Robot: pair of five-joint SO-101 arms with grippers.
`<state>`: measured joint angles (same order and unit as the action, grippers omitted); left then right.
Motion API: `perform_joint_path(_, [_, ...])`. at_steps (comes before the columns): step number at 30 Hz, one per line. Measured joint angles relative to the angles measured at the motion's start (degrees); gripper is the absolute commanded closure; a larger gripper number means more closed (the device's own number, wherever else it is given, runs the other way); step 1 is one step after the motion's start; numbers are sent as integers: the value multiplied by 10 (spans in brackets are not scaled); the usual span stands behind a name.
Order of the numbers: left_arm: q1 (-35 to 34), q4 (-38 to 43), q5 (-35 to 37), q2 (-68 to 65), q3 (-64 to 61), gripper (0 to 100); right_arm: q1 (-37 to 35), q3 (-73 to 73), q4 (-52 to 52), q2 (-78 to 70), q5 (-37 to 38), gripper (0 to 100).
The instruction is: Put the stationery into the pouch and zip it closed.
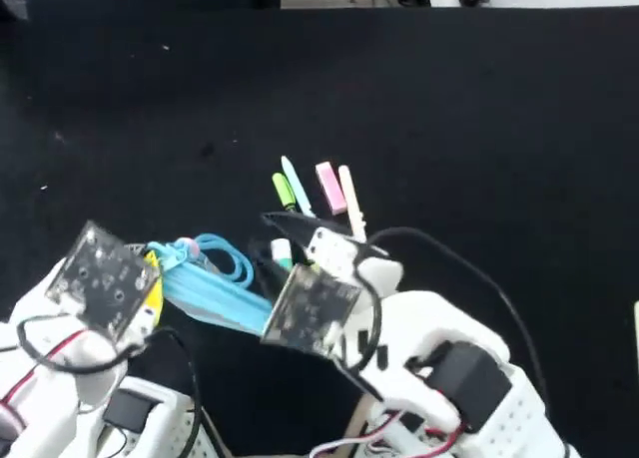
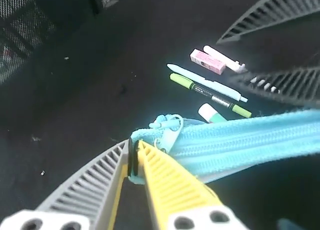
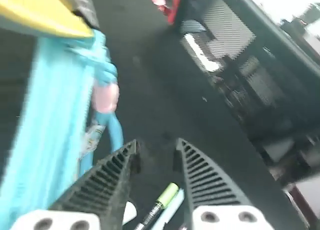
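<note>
Left gripper (image 2: 134, 157): yellow and grey jaws closed on the end of the blue pouch (image 2: 240, 140), right beside the zipper pull (image 2: 167, 135). The pouch is held at that end and stretches from the left gripper toward the right arm.

Right gripper (image 3: 156, 157): black jaws spread apart with nothing between them. It hangs above the near ends of the pens, just beside the far end of the pouch.

Progress, judged from how things lie: early. The pouch is gripped at one end, which looks like bracing for loading. No stationery is inside as far as can be seen, and all visible pieces lie on the black table (image 1: 479, 129) just beyond the pouch. Whether the zipper is open cannot be told from these views. Left to do: pick up each piece, put it in, then pull the zipper shut.

Count:
- pouch: 1
- green highlighter (image 2: 210, 93): 1
- light blue pen (image 2: 205, 82): 1, lying alongside the highlighter
- pink eraser (image 2: 206, 61): 1
- white pen (image 2: 223, 58): 1, touching or just beside the eraser
- short white-and-green stick (image 2: 212, 113): 1, nearest the pouch, partly hidden by it
- loose pieces in total: 5
</note>
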<state>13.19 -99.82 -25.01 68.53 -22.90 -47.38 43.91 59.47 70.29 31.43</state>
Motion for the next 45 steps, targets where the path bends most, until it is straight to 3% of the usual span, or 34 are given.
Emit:
perform_joint_path(3, [0,0,-10,25,-4,971,-24,0,0,-34,-1,686])
perform_joint_path(15, [1,-1,-15,115,-61,971,-157,-18,0,-98,-24,716])
perform_joint_path(22, [1,-1,-15,138,-73,971,-160,-18,-19,-98,-24,727])
perform_joint_path(27, [1,-1,-15,138,-73,971,-160,-11,-60,-98,-23,843])
perform_joint_path(34, [1,-1,-15,143,-75,971,-160,-11,-62,-103,-23,739])
perform_joint_path(45, [1,-1,-15,143,-76,971,-147,-149,47,-237,-25,734])
